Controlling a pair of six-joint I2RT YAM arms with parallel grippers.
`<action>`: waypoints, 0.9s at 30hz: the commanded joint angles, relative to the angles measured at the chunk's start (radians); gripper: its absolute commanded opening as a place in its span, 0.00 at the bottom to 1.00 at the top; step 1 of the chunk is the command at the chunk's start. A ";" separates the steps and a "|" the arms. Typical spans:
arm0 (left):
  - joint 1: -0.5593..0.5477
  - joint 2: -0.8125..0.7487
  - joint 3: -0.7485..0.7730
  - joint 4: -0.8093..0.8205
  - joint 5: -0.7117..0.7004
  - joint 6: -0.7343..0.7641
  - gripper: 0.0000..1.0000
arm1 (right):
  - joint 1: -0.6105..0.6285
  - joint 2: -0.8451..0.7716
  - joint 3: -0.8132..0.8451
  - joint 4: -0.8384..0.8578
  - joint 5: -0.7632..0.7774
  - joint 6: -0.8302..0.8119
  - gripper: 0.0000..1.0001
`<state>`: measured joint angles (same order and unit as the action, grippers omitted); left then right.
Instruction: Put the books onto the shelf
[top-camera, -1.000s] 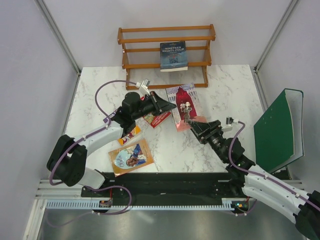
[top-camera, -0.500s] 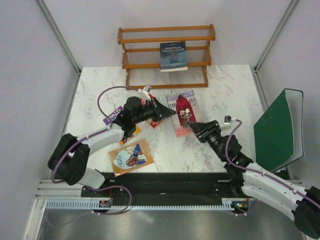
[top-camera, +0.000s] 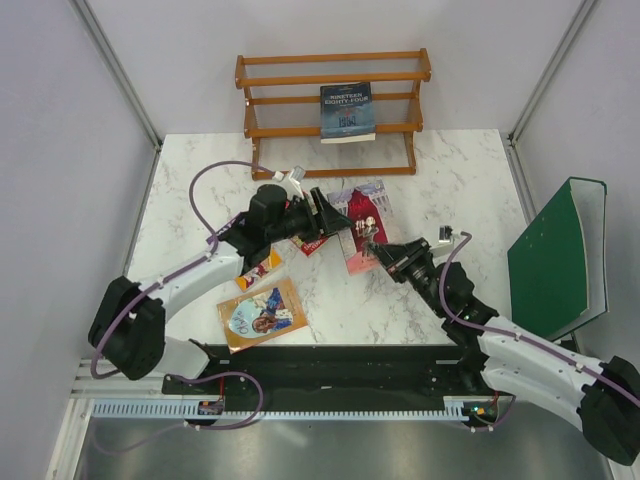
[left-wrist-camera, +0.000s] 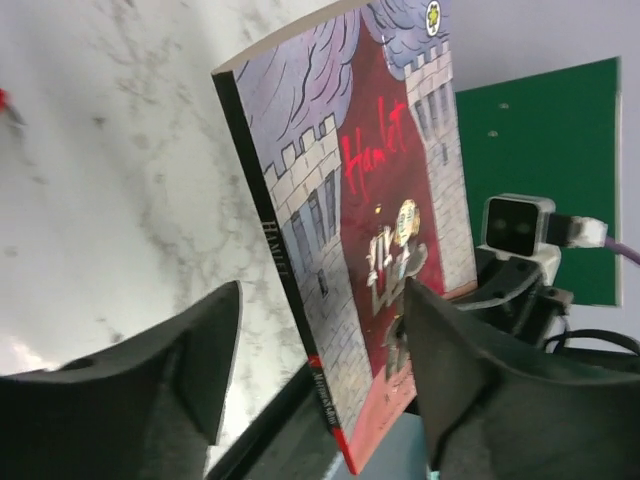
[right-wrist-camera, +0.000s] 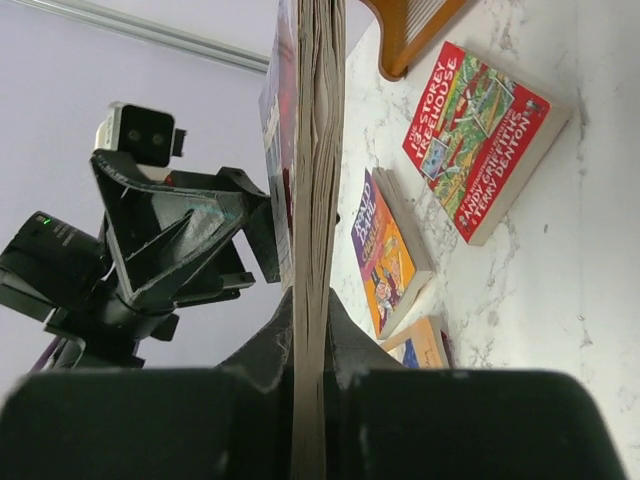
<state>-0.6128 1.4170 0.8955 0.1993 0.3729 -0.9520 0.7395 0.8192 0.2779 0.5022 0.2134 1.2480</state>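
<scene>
The pink book (top-camera: 365, 215) with a red figure stands on edge above the table, pinched at its lower corner by my right gripper (top-camera: 378, 250), which is shut on its page block (right-wrist-camera: 312, 150). My left gripper (top-camera: 328, 215) is open, its fingers (left-wrist-camera: 215, 350) standing apart on either side of that book's cover (left-wrist-camera: 370, 200) without touching it. The dark blue book (top-camera: 347, 110) leans on the middle tier of the shelf (top-camera: 330, 75). On the table lie the red book (top-camera: 312, 240), the purple and orange book (top-camera: 262, 268) and the orange book (top-camera: 262, 312).
A large green binder (top-camera: 555, 260) leans against the right wall. The left arm's purple cable (top-camera: 205, 195) loops over the table's left half. White walls close in the back and sides.
The left gripper has opened and let go of the pink book. The right gripper has closed on the book's lower corner and moved slightly left with it.
</scene>
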 joint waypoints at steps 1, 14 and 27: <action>0.042 -0.136 0.065 -0.270 -0.182 0.190 0.81 | -0.020 0.058 0.096 0.107 -0.029 -0.024 0.00; 0.127 -0.493 -0.220 -0.426 -0.246 0.159 1.00 | -0.190 0.466 0.441 0.234 -0.204 -0.050 0.00; 0.127 -0.642 -0.334 -0.448 -0.198 0.145 1.00 | -0.267 0.932 0.983 0.121 -0.345 -0.062 0.00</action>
<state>-0.4847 0.8043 0.5743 -0.2508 0.1616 -0.8181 0.4870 1.6802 1.1255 0.6216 -0.0769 1.1881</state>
